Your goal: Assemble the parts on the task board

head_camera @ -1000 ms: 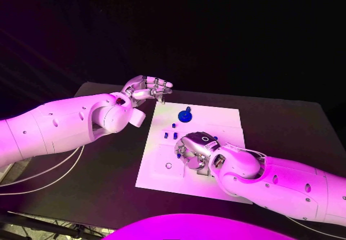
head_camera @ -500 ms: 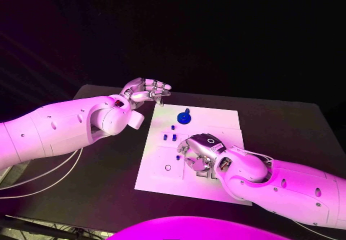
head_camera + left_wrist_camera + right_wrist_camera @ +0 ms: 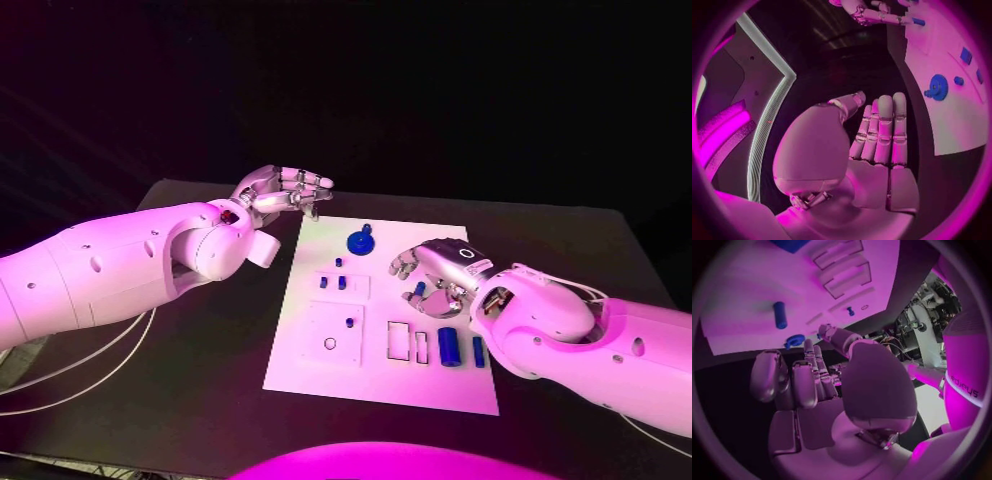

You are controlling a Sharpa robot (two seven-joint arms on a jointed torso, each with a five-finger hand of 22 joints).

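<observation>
The flat white task board (image 3: 325, 365) lies mid-frame on the matte black surface (image 3: 188, 370). On it are a round blue disc part (image 3: 359, 240) near its top and smooth blue cylinders (image 3: 449, 346) at lower right. The right hand (image 3: 433, 268) hovers over the board empty, near a small blue part (image 3: 420, 288). The left hand (image 3: 284, 188), at upper left beyond the board's corner, is curled. In its wrist view its fingers (image 3: 881, 131) are straight, close together and hold nothing.

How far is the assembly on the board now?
Early, it seems. Done: two small pegs seem to be seated in the board. In hand: nothing. Left: two cylinders lie loose beside empty slots.
</observation>
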